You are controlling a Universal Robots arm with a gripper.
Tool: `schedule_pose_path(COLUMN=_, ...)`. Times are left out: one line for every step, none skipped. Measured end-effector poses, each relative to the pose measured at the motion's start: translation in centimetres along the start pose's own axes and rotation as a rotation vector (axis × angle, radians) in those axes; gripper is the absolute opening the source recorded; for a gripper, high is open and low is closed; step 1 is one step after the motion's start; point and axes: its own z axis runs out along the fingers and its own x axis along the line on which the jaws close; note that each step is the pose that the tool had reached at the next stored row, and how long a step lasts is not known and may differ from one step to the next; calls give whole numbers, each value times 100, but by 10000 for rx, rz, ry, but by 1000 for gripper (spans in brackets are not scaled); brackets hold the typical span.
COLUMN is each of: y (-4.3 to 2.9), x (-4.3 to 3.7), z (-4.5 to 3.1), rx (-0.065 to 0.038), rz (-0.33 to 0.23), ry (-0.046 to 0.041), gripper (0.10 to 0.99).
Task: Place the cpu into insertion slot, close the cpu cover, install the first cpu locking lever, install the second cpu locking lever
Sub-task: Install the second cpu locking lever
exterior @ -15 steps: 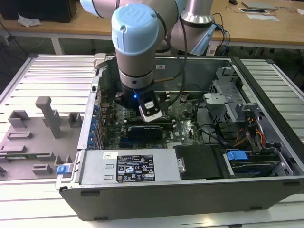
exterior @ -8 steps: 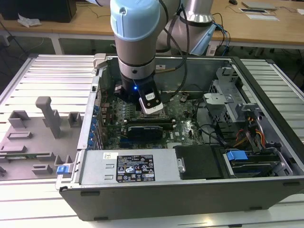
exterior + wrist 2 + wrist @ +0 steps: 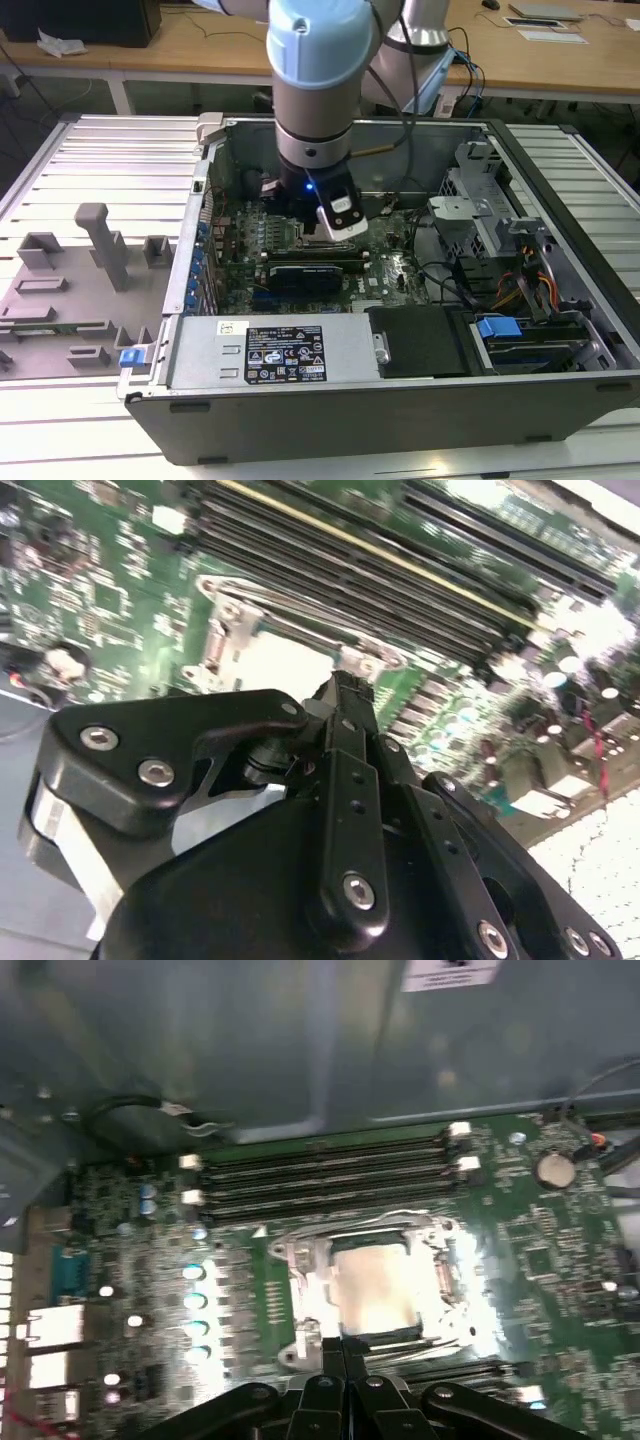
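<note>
The cpu [image 3: 375, 1295] is a pale beige square lying flat in the socket on the green motherboard [image 3: 150, 1260]. The cpu cover [image 3: 300, 1265], a silvery metal frame, lies down around it. A thin wire lever [image 3: 395, 1212] runs along the socket's edge nearest the memory slots. My gripper [image 3: 335, 1348] is shut, fingertips together with nothing visible between them, right at the socket's edge. In the second wrist view the gripper [image 3: 345, 685] tip sits against the cover [image 3: 225, 610], beside the brightly lit cpu [image 3: 285, 665]. In the exterior view the gripper [image 3: 325, 232] hangs low inside the open computer case.
Black memory slots [image 3: 330, 1175] run beside the socket. Around the arm are the case walls [image 3: 350, 130], a drive cage [image 3: 480, 220] with cables on the exterior view's right, and a power supply [image 3: 270, 350] in front. A grey fixture tray [image 3: 70, 290] lies on the left.
</note>
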Motion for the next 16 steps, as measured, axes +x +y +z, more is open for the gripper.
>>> schedule_pose_path(y=4, x=-37, z=1, rx=2, rz=5, ry=20, gripper=106)
schedule_pose_path(y=7, x=-60, z=2, rx=4, rz=6, ry=31, gripper=106)
schedule_pose_path(y=10, x=-87, z=3, rx=6, rz=11, ry=42, gripper=106)
schedule_pose_path(y=13, x=-103, z=4, rx=8, rz=13, ry=48, gripper=106)
schedule_pose_path(y=21, x=-126, z=6, rx=11, rz=15, ry=54, gripper=106)
schedule_pose_path(y=31, x=-143, z=8, rx=18, rz=17, ry=59, gripper=106)
schedule_pose_path(y=50, x=-165, z=14, rx=31, rz=18, ry=64, gripper=106)
schedule_pose_path(y=63, x=-180, z=18, rx=43, rz=19, ry=68, gripper=106)
schedule_pose_path(y=81, x=-202, z=23, rx=55, rz=20, ry=74, gripper=106)
schedule_pose_path(y=93, x=-216, z=26, rx=58, rz=21, ry=75, gripper=106)
schedule_pose_path(y=123, x=-245, z=35, rx=65, rz=21, ry=79, gripper=106)
schedule_pose_path(y=143, x=-256, z=41, rx=72, rz=22, ry=79, gripper=106)
schedule_pose_path(y=169, x=-257, z=48, rx=83, rz=25, ry=78, gripper=106)
schedule_pose_path(y=206, x=-254, z=59, rx=116, rz=22, ry=74, gripper=106)
schedule_pose_path(y=249, x=-248, z=71, rx=187, rz=20, ry=71, gripper=106)
schedule_pose_path(y=274, x=-245, z=79, rx=287, rz=21, ry=77, gripper=106)
